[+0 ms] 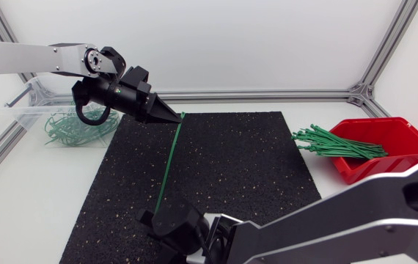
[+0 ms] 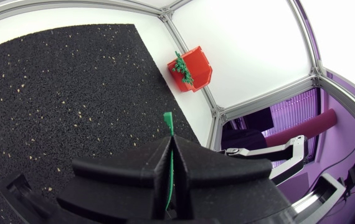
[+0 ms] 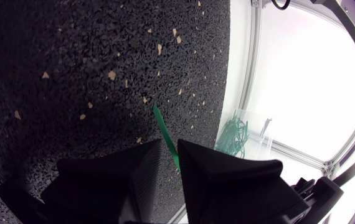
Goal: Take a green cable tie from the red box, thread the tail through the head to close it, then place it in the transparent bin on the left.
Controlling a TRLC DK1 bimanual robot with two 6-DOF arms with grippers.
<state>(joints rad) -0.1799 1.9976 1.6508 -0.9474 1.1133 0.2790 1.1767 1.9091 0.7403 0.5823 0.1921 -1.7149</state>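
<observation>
**Green cable tie held straight between two robot grippers above a black mat**

A single green cable tie (image 1: 168,163) runs as a thin straight line over the middle of a speckled black mat (image 1: 231,169), pinched at each end by a gripper. The left gripper (image 1: 171,116) is clamped on the far end, its wedge fingers pressed together on the strip with a short green tip poking out ahead of them. The right gripper (image 1: 153,215) grips the near end, its fingers narrow with the strip between them. Which end carries the head is too small to tell.

The tie looks very light, thin and springy. It will likely bend easily into a loop but flick back if either end is released, and its smooth plastic may slide between the pads. Gripping close to each end, as now, seems the best hold, leaving enough tail free to aim at the head's slot.

At the right of the table, a red box (image 1: 400,136) holds a bundle of spare ties (image 1: 337,144) spilling over its rim. At the left, well apart from it, the transparent bin (image 1: 26,114) holds looped ties (image 1: 77,126).

No brand, label or writing can be read anywhere.
</observation>
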